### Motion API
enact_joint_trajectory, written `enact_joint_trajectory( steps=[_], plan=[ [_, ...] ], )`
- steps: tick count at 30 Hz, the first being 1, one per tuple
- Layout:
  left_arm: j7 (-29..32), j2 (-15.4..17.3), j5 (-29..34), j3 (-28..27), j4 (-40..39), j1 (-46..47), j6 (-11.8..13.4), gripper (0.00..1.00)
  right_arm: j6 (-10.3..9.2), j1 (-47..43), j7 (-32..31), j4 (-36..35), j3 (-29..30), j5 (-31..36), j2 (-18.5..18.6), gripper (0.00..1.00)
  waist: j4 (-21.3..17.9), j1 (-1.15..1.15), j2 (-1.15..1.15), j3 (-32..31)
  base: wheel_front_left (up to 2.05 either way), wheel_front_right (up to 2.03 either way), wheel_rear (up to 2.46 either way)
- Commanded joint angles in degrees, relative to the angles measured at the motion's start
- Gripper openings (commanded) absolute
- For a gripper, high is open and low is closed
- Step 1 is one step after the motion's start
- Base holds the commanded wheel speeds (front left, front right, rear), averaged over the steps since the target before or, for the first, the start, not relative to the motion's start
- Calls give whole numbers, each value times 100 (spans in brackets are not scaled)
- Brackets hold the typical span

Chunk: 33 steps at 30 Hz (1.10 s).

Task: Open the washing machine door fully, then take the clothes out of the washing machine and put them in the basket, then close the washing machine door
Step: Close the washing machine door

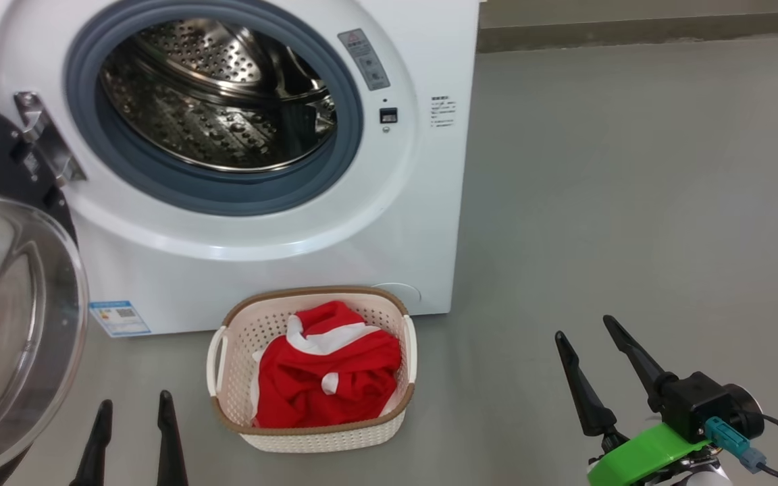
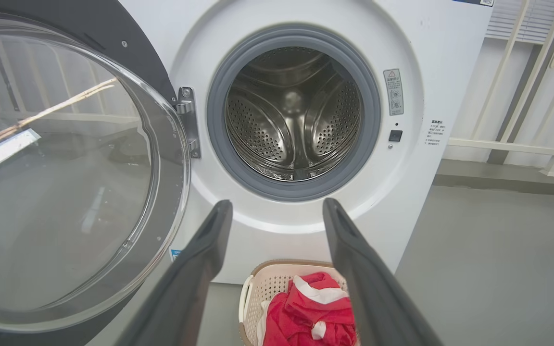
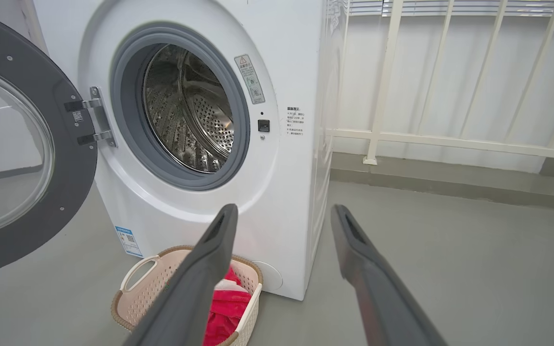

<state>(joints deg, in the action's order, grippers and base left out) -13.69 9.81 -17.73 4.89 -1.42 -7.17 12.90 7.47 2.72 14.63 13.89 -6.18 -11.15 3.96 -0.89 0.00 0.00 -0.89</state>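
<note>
Nearest you, the left gripper (image 1: 134, 399) points level at the washing machine, well above the floor (image 1: 632, 202), with its jaws spread and nothing between them. The right gripper (image 1: 584, 327) is off to the right, also spread and empty, well apart from everything.

Between them, closer to the left gripper, the basket (image 1: 315, 291) stands on the floor right at the foot of the washing machine (image 1: 261, 270). The clothes (image 1: 328, 378) lie heaped inside it, all within the rim.

The washing machine door (image 1: 17, 324) is swung wide open on the left, and its glass bowl bulges just beside your left gripper. Beyond it, what you can see of the drum (image 1: 227, 115) looks empty, so closing the door appears to be what remains.

Watch three things:
- Push on the curved glass and a fingertip may skid off, so aim for the dark rim.
- I cannot tell whether the door's lower rim clears the basket, which sits under the opening, so a fast swing might knock it.
- The grey ring hides the drum's front lip, so check for a stray garment there, which would jam the latch.
</note>
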Motion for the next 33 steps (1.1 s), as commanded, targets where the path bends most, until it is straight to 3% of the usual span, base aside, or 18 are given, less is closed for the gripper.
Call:
enact_joint_trajectory(
  steps=[1,33],
  plan=[
    [-11,84,46,-205,-197,199,48,100,2,296,37,-145,-142,-56,58,100,158,0,0,27,0,0,0],
    [268,254,151,-254,-1019,99,369,100,2,656,37,-166,-562,-157,66,100,1963,0,0,-75,0,0,0]
  ],
)
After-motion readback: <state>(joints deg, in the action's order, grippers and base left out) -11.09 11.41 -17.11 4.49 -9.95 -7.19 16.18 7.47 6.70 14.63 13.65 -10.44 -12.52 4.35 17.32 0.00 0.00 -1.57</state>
